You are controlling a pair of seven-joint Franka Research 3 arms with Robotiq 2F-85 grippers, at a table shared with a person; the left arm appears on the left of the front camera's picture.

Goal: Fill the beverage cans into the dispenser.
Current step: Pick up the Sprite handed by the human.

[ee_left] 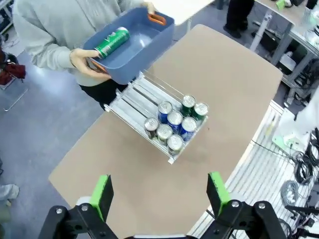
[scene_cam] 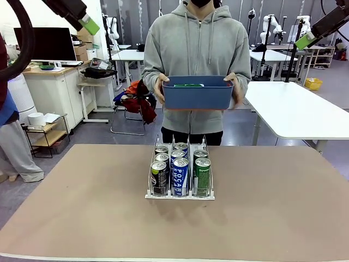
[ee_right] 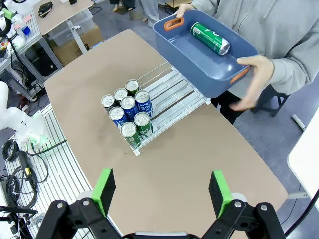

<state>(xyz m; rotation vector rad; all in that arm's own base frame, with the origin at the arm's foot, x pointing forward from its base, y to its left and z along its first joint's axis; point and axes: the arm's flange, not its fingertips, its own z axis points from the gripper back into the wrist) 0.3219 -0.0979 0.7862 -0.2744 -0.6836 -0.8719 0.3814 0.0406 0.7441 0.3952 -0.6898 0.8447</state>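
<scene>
Before me the dispenser on the middle of the table, eight cans crowded at its near end, beyond the table a person holding a bin, one can lying in it

I am looking at one long table with a plain matte brown top and a thin pale edge. One thing stands directly on it: the dispenser, set near the middle of the width and toward the far side, its low front lip facing my cameras. Its three lanes hold eight upright cans, packed against the lip. Three black cans fill the left lane, three blue-and-white Pocari Sweat cans fill the middle lane, and two green cans stand in the right lane. From the wrist cameras, the far ends of the lanes are bare.
</scene>
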